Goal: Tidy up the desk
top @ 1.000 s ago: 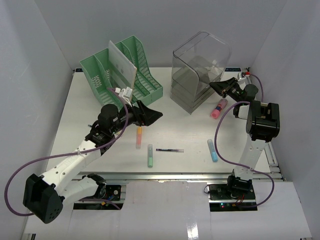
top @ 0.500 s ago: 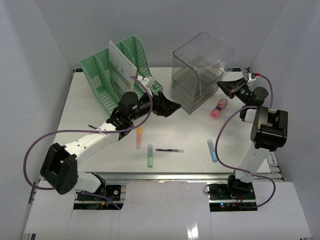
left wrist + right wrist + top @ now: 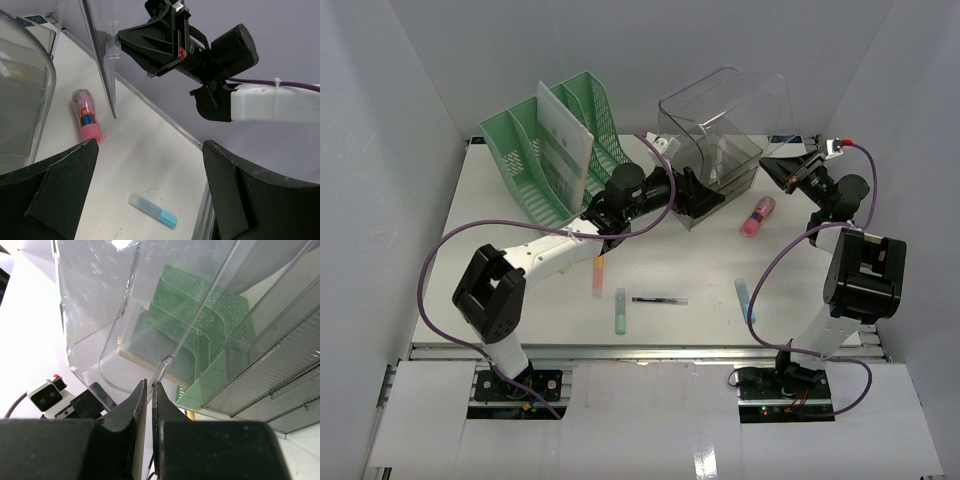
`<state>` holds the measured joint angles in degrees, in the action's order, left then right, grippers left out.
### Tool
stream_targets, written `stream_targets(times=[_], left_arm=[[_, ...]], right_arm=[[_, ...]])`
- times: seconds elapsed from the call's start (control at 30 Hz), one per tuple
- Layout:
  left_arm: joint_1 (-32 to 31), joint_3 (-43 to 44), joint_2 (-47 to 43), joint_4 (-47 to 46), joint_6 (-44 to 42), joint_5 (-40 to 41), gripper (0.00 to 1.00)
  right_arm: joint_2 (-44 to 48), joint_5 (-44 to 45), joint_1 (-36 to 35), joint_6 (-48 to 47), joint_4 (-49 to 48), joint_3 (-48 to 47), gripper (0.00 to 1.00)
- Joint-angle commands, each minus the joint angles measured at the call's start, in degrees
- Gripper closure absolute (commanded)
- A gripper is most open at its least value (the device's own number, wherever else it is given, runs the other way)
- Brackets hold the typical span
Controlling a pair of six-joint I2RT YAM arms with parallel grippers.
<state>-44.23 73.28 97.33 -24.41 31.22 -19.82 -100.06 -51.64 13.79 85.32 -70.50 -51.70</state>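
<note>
Since loose pens lie scattered over the desk, which fills only the middle of the top view with its metal rail along the six o'clock edge, the tidying looks far from done.

At ten o'clock stands the green file rack with a pale sheet upright in one slot, which is probably where papers belong. From its base near seven o'clock the left arm stretches toward one o'clock. The left claw has its jaws spread wide and empty at the lower front of the clear drawer box, likely so it can steady or nudge the box rather than pick anything up.

Near the middle, toward six o'clock, an orange highlighter, a green highlighter and a black pen lie apart from one another, waiting to be stowed. A blue highlighter lies at five o'clock, and a pink marker at three o'clock, just beside the box.

On the far side of the box, at two o'clock, the right claw has its jaws pressed together on a thin clear edge of the box. That pinch seems meant to lift and hold open the box's clear lid from the side opposite the left arm. The box appears to lean slightly, though I cannot be sure.
</note>
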Motion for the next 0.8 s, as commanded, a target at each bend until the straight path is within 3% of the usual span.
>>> stream_targets(times=[0.0,0.4,0.77], left_arm=[[-1.4,5.1,1.7,0.2,-1.6,1.2,0.04],[-2.6,13.5,8.0,3.3,-0.8,5.8,0.15],[-2.6,18.4,10.9,4.8,2.3,5.9,0.54]], right_arm=[[4.2,-1.7,-0.3,0.2,-5.7,-0.6,0.92],[6.7,-1.6,-0.3,1.7,-5.7,-0.2,0.92],[7.8,-1.8,-0.3,1.8,-5.4,0.3,0.91]])
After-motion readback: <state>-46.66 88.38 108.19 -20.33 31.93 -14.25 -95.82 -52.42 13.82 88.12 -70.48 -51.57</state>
